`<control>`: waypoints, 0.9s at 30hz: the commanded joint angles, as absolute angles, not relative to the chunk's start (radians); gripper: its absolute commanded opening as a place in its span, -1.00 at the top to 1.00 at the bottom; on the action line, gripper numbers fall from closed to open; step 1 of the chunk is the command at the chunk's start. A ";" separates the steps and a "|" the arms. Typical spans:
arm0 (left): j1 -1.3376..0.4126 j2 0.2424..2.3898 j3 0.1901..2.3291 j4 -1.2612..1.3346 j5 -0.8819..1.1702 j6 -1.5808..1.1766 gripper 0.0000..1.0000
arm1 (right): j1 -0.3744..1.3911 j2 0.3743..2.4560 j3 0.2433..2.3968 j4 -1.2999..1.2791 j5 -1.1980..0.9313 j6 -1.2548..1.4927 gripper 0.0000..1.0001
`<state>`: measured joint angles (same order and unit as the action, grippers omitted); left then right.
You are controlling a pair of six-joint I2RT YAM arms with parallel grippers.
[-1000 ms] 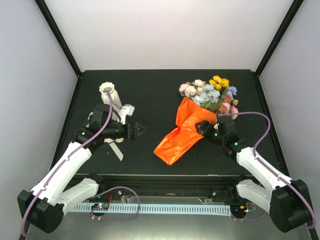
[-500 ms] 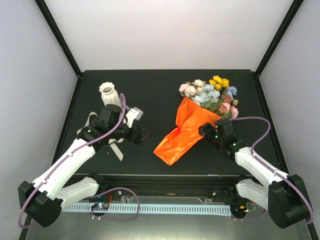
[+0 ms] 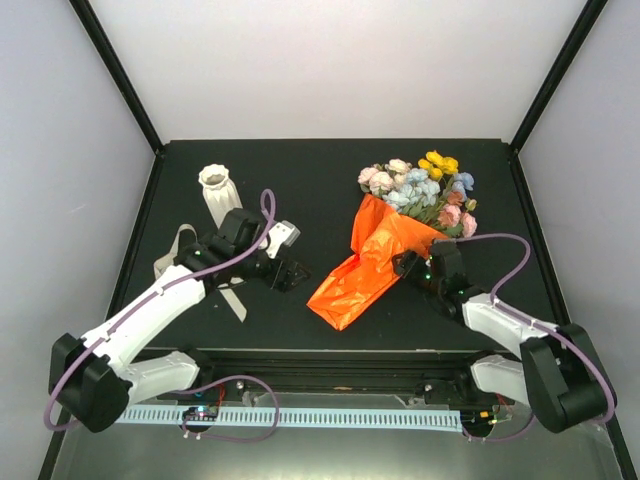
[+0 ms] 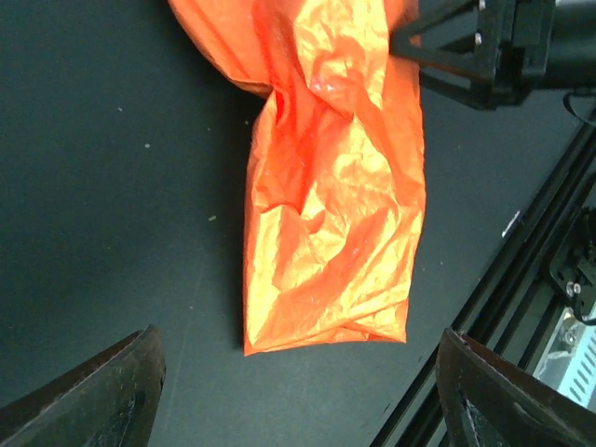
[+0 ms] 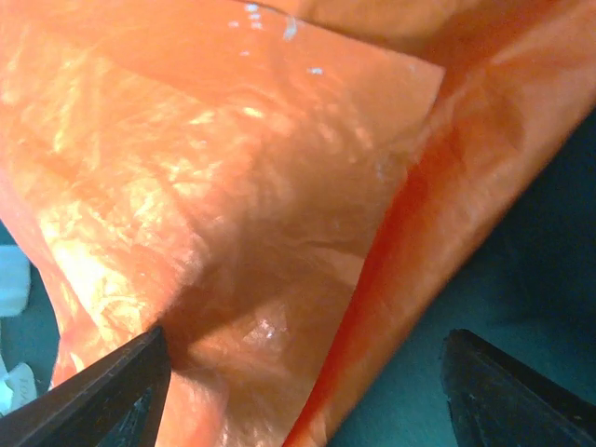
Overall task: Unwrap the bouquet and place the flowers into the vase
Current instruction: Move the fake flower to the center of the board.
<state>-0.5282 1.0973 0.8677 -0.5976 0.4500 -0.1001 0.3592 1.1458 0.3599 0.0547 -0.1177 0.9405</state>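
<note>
Right now the bouquet (image 3: 385, 250) lies on its side in the right half of the top view, on the black table (image 3: 320, 165), slanting from lower left up to upper right. Its flowers (image 3: 420, 188), pink, cream, pale blue and yellow, spill out at the upper right end, while the orange paper (image 3: 350, 285) trails to a crumpled tail near the lower centre of the frame. The vase (image 3: 216, 188) stands in the upper left part of the table, well apart from the bouquet. A cream ribbon (image 3: 172, 255) lies loose on the table to the lower left of the vase, partly under the left arm.

The left gripper (image 3: 285, 272) sits between vase and bouquet, pointing right toward the paper's tail. In the left wrist view its two fingers show at the bottom corners, spread wide, with only bare table between them and the paper's lower end lying ahead, not touched.

The right gripper (image 3: 407, 262) is at the right flank of the wrapping, about halfway along it. From the right wrist camera its fingers also stand wide apart at the bottom corners, and creased orange paper fills nearly the whole frame between and beyond them. The jaws have not closed on anything; whether the left finger's tip brushes the sheet is hard to tell, since shadow hides the contact
</note>
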 commanded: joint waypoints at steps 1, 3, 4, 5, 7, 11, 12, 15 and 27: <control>-0.570 1.135 0.917 -0.617 0.445 -0.083 -0.61 | 0.334 1.215 0.351 0.291 -0.138 0.865 -0.56; -0.584 1.148 0.908 -0.614 0.439 -0.096 -0.60 | 0.325 1.251 0.366 0.332 -0.149 0.825 -0.43; -0.588 1.151 0.901 -0.607 0.440 -0.103 -0.59 | 0.321 1.270 0.375 0.350 -0.160 0.807 -0.35; -0.593 1.154 0.894 -0.601 0.440 -0.111 -0.58 | 0.314 1.293 0.386 0.365 -0.171 0.788 -0.27; -0.598 1.154 0.877 -0.579 0.433 -0.136 -0.56 | 0.298 1.334 0.412 0.386 -0.191 0.756 -0.17; -0.600 1.140 0.843 -0.516 0.443 -0.176 -0.53 | 0.240 1.415 0.447 0.440 -0.228 0.724 -0.11; -0.601 1.141 0.839 -0.502 0.459 -0.180 -0.53 | 0.226 1.434 0.461 0.457 -0.252 0.713 -0.09; -0.606 1.155 0.836 -0.479 0.492 -0.204 -0.52 | 0.194 1.502 0.540 0.444 -0.296 0.668 -0.07; -0.625 1.152 0.861 -0.495 0.433 -0.218 -0.56 | 0.115 1.606 0.890 -0.086 -0.295 0.592 -0.41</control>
<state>-0.6178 1.1694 0.8333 -0.5056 0.4744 -0.2192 0.1215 1.6386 0.8169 0.1696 -0.3351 0.6270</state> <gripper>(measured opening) 0.762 0.683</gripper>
